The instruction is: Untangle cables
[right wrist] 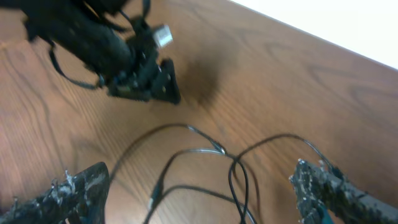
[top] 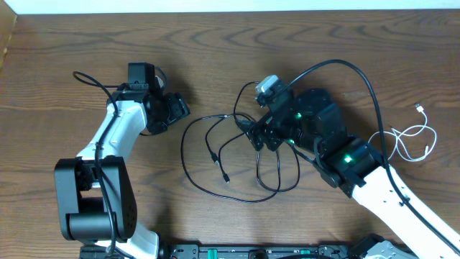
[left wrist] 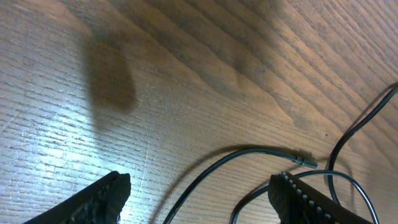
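On the brown wooden table (top: 287,43), left gripper (left wrist: 200,185) and right gripper (right wrist: 199,177) gape wide near thin black cables (top: 182,151); only overhead shows the white cable (top: 413,137) at 3 o'clock.

White shells on the long links of left arm (top: 108,144) and right arm (top: 392,191), black housings at every joint. Blocky black elbow on the left. Green lamps (top: 348,160) lit near the right wrist. Black wires (top: 370,79) looped alongside. Left gripper (left wrist: 199,202) black, fingers (left wrist: 305,199) ridged inside; right gripper (right wrist: 199,193) alike, flecked grey-white.
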`<state>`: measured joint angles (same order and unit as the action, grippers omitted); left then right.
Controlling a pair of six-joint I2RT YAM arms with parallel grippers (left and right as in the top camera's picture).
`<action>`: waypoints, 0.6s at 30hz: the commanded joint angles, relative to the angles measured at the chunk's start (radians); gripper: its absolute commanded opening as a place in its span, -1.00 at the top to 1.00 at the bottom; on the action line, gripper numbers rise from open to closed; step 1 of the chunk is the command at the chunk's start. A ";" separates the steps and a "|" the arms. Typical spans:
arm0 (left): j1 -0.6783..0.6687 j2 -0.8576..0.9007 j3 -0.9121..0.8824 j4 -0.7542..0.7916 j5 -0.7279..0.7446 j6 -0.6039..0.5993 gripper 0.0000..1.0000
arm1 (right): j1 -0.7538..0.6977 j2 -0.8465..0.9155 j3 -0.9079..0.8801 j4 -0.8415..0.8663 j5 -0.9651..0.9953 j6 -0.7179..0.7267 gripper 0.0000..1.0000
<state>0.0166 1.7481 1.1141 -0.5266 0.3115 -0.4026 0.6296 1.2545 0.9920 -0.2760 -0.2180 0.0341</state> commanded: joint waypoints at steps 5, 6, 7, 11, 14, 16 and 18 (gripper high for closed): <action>0.000 0.010 0.000 -0.002 -0.010 0.005 -0.53 | -0.002 0.093 0.007 -0.112 0.032 0.063 -0.01; 0.000 0.010 0.000 -0.002 -0.010 0.005 -0.53 | -0.002 0.108 0.007 -0.126 0.032 0.086 0.15; 0.000 0.010 0.000 -0.002 -0.010 0.005 -0.54 | -0.002 0.126 0.007 -0.143 0.032 0.117 0.36; 0.000 0.010 0.000 -0.002 -0.010 0.005 -0.54 | -0.002 0.196 0.007 -0.188 0.032 0.229 0.73; 0.000 0.010 0.000 -0.002 -0.010 0.005 -0.54 | -0.002 0.255 0.007 -0.193 0.032 0.275 0.98; 0.000 0.010 0.000 -0.003 -0.010 0.005 -0.53 | -0.001 0.289 0.007 -0.198 0.014 0.314 0.81; 0.000 0.010 0.000 -0.003 -0.010 0.005 -0.54 | 0.000 0.332 0.007 -0.219 -0.029 0.353 0.07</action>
<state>0.0166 1.7477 1.1141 -0.5266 0.3111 -0.4026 0.6296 1.5414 0.9920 -0.4767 -0.1970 0.2901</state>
